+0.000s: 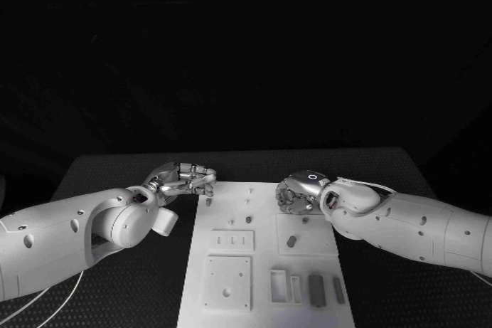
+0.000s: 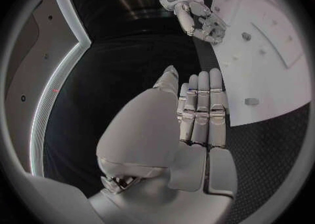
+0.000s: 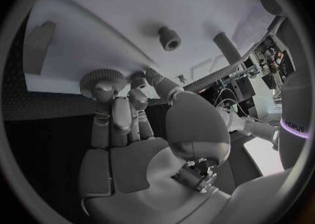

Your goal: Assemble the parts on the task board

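Here the right hand (image 3: 131,129) pinches a knurled gear (image 3: 102,80) at the task board's (image 1: 266,299) edge, seemingly to seat it, while the left hand (image 1: 185,180) hovers empty, fingers extended.

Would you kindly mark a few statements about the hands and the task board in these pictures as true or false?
1. The task board lies on the black table between the two arms. True.
2. The left hand grips a part. False: in the left wrist view its fingers are stretched out side by side with nothing in them.
3. Two dark oblong parts lie side by side near the board's near right corner. True.
4. The right hand is over bare table, well away from the board. False: it is at the board's far right part.
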{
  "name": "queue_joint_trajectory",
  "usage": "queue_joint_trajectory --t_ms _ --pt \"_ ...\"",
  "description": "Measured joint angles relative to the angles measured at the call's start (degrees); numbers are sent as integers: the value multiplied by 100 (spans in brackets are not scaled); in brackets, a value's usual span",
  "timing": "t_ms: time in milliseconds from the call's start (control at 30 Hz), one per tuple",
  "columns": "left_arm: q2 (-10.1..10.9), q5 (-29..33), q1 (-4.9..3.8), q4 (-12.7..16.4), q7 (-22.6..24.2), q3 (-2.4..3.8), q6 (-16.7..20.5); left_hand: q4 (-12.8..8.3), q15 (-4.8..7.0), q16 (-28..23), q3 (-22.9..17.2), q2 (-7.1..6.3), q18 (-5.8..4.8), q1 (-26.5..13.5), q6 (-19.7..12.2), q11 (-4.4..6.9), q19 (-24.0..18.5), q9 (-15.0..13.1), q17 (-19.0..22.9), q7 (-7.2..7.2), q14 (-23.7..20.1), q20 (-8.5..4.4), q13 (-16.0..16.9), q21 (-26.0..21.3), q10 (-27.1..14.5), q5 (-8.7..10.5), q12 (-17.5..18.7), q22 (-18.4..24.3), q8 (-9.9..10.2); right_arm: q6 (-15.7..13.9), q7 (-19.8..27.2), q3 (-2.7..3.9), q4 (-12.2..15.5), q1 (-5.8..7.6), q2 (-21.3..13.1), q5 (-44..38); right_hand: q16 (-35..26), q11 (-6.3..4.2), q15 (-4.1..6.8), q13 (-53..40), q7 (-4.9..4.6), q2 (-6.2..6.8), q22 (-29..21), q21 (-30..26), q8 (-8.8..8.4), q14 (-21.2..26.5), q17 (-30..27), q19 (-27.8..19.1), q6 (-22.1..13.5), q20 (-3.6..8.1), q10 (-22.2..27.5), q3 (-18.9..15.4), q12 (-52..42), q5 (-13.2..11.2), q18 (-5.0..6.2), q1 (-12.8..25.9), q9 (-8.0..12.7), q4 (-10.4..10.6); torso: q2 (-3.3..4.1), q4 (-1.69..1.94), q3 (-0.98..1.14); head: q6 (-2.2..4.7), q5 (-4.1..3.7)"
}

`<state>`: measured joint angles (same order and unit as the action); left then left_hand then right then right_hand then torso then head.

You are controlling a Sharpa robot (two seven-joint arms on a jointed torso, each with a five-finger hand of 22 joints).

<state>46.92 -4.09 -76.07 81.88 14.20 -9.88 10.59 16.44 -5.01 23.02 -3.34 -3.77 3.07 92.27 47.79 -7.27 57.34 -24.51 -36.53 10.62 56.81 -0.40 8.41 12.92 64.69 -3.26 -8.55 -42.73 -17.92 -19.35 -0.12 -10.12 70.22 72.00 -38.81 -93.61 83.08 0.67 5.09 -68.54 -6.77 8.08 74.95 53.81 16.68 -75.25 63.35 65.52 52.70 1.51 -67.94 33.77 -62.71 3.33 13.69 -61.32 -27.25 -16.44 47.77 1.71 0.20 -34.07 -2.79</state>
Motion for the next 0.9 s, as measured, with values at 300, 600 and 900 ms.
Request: queue_joint_trajectory --t_ms 300,600,900 --pt "6 -1 0 -3 -2 0 0 15 0 0 15 0 -3 0 0 0 0 0 0 0 0 0 0 0 0 0 0 0 0 -13 -1 0 2 1 -1 -14 0 -6 0 4 0 -35 0 0 0 0 -8 -11 0 13 -7 0 0 0 -1 -35 -23 0 3 2 -1 13 -9" --pt "12 -1 0 -9 -8 0 0 15 0 0 15 0 -7 0 0 0 0 -1 -4 0 0 0 0 0 0 0 0 0 0 -41 1 0 6 -2 -12 -71 28 -7 -1 4 66 -221 0 0 5 2 -29 -31 66 32 -8 370 0 -1 -17 -432 -46 -14 7 7 -1 14 -13" --pt "16 -1 0 -21 -13 0 1 15 0 0 15 0 -13 0 0 0 0 -1 -10 0 0 0 5 0 0 0 0 0 0 -121 -55 -6 47 -12 -36 -226 50 -47 50 28 168 -213 0 22 134 -9 -44 -31 168 32 -47 486 0 -5 -18 -387 -126 10 7 5 -2 10 -18"
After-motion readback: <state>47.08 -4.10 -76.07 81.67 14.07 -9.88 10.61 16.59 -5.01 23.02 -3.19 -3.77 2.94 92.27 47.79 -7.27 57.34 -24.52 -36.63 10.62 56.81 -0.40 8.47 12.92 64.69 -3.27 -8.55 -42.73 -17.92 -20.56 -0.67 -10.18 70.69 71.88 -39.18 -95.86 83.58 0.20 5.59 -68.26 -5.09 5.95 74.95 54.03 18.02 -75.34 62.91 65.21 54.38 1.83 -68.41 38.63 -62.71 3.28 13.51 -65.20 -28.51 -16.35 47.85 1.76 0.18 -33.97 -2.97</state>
